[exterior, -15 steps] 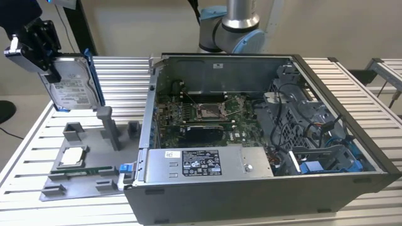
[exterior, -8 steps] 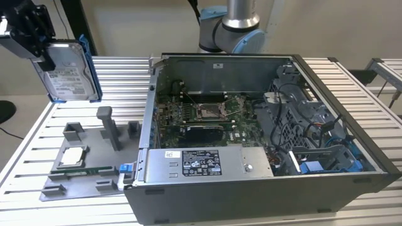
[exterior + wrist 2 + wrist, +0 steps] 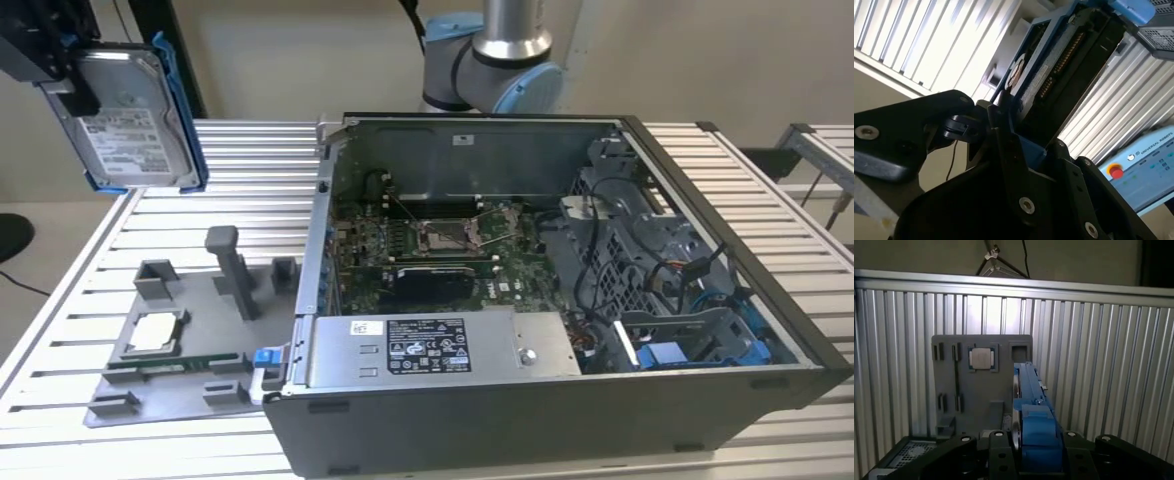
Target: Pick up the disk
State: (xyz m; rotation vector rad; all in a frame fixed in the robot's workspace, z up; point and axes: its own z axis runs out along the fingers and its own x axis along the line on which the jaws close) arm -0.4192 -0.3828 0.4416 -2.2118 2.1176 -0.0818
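- Silver-grey metal in a blue frame, the disk (image 3: 127, 115) hangs upright, clear of the table (image 3: 54, 440), at the exterior view's left.
- Claw (image 3: 1036, 442) pinches it across its thickness; stiff, weighty, probably shock-sensitive.

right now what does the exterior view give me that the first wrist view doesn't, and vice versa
Exterior view: the open computer case with its motherboard, and the disk's white label face. First wrist view: the disk edge-on, its blue bracket clamped in the gripper. Both: the disk held above the slatted table, and the grey fixture plate carrying the small square chip.
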